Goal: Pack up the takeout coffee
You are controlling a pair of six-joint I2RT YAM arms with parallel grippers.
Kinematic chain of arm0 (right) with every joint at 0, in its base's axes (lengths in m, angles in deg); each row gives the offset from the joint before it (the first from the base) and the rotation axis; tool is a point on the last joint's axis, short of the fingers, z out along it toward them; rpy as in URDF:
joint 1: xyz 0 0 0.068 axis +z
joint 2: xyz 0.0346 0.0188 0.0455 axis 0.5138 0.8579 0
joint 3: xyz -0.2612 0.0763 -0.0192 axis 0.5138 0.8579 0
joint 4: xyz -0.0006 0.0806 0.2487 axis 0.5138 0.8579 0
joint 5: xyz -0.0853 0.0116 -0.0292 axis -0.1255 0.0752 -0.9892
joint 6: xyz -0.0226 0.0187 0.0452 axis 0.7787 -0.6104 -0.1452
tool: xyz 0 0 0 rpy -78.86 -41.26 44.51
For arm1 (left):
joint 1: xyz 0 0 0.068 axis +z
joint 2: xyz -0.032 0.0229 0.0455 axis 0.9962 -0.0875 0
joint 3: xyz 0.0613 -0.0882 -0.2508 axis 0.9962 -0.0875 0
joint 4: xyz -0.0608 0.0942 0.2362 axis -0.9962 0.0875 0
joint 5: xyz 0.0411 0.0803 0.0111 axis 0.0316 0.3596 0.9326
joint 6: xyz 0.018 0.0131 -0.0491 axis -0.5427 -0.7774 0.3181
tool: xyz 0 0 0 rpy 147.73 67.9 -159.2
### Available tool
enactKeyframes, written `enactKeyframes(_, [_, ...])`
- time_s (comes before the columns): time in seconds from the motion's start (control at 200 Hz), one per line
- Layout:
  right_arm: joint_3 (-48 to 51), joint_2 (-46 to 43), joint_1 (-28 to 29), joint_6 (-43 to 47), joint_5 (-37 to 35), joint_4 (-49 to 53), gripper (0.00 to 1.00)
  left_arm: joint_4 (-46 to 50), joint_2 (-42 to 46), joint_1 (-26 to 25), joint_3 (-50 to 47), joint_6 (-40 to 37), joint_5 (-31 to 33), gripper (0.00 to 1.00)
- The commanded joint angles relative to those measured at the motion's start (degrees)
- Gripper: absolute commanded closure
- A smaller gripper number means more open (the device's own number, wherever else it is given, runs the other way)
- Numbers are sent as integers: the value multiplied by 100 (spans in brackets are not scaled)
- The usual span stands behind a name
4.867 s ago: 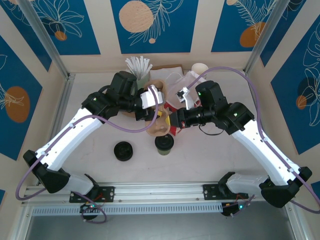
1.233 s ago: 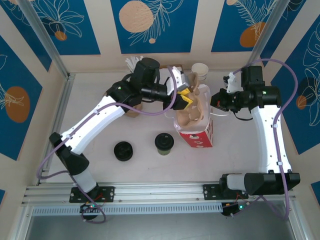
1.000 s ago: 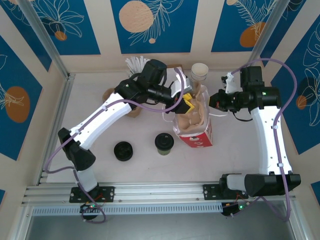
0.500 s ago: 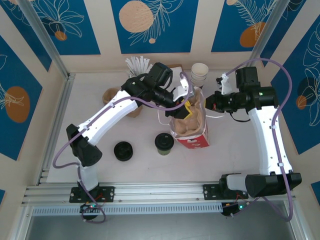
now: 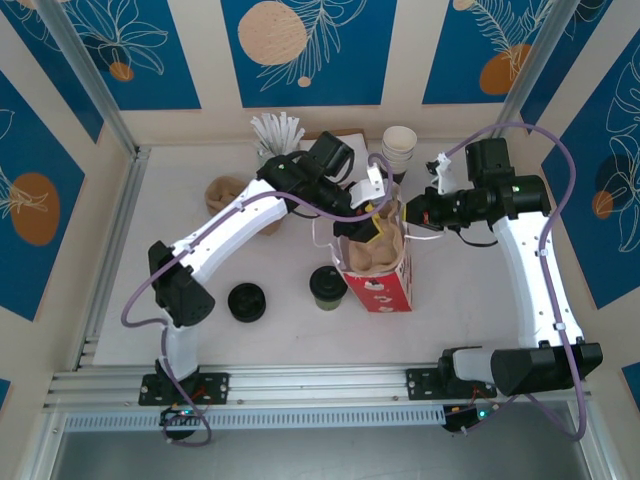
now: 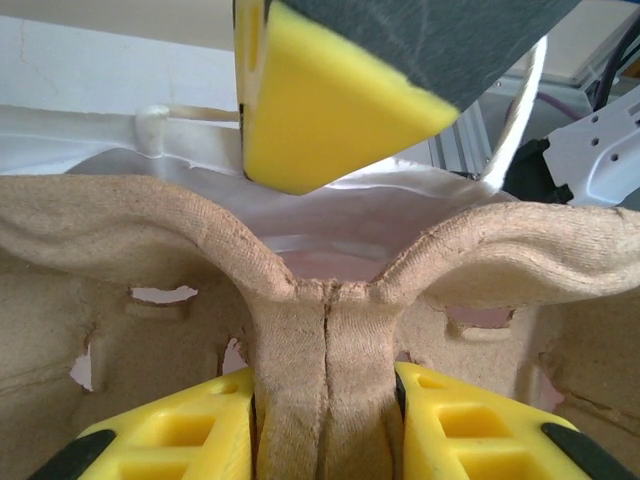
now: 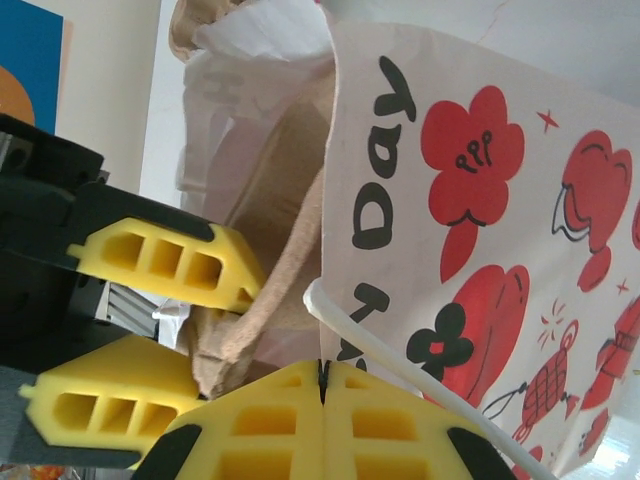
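Note:
The takeout coffee (image 5: 328,285), a short olive-green cup with a black lid, stands on the table just left of the red-and-white bag (image 5: 385,285). My left gripper (image 5: 373,228) hangs over the bag's open mouth, shut on the middle rib of a brown pulp cup carrier (image 6: 325,350) that sits partly inside the bag. In the left wrist view its yellow fingers (image 6: 170,430) squeeze that rib from both sides. My right gripper (image 7: 322,385) is shut on the bag's top rim (image 7: 335,250), beside the white handle (image 7: 400,372), at the bag's right side (image 5: 415,212).
A loose black lid (image 5: 247,301) lies left of the coffee. A stack of white cups (image 5: 399,145) and a holder of straws (image 5: 275,130) stand at the back. Another brown carrier (image 5: 225,190) lies at the back left.
The left gripper has carried the pulp carrier right and down into the bag's mouth. The bag has just now shifted left and nearer, with the right gripper following. The coffee has not moved.

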Motion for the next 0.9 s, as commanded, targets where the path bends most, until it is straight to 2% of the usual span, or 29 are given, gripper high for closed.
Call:
enactKeyframes(0.0, [114, -120, 39, 76, 322, 46, 100, 77, -143, -58, -20, -167, 34, 67])
enactKeyframes(0.42, [159, -116, 39, 94, 113, 37, 100, -448, -182, -101, -530, -197, 97, 68])
enactKeyframes(0.895, [190, -182, 47, 110, -399, 63, 100, -1005, -369, -256, -663, -7, 691, 69])
